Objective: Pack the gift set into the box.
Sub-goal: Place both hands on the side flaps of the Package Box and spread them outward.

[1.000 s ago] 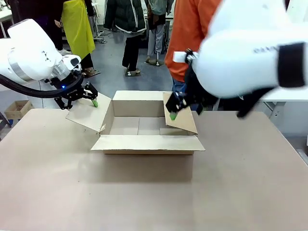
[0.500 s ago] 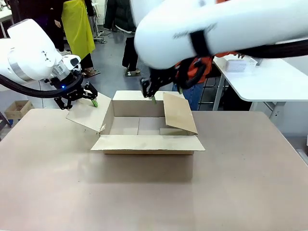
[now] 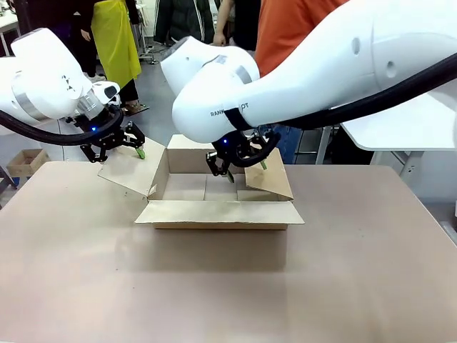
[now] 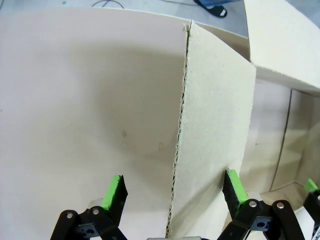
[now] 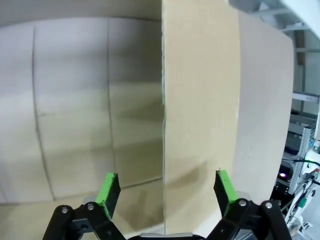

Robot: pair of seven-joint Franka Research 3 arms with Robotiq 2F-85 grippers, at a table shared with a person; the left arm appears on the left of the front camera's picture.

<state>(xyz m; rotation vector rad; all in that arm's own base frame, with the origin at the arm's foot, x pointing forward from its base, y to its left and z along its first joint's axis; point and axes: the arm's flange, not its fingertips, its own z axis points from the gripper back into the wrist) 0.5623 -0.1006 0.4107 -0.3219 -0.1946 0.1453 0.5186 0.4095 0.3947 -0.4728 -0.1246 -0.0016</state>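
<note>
Large brown corrugated cardboard box sits open between both claws. Its left flap runs between the left gripper's wide-spread fingers, unpinched; right flap sits likewise inside the right gripper. Flap-holding stage, I'd say. Next: pinch and spread.

The right gripper drops from above the box's far flap to the right flap, jaws spread astride its edge. Its arm hangs lower.

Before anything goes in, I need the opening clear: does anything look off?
On the box, the right flap leans inward over the opening, unlike the left flap, splayed outward. The open right gripper straddles its edge.
</note>
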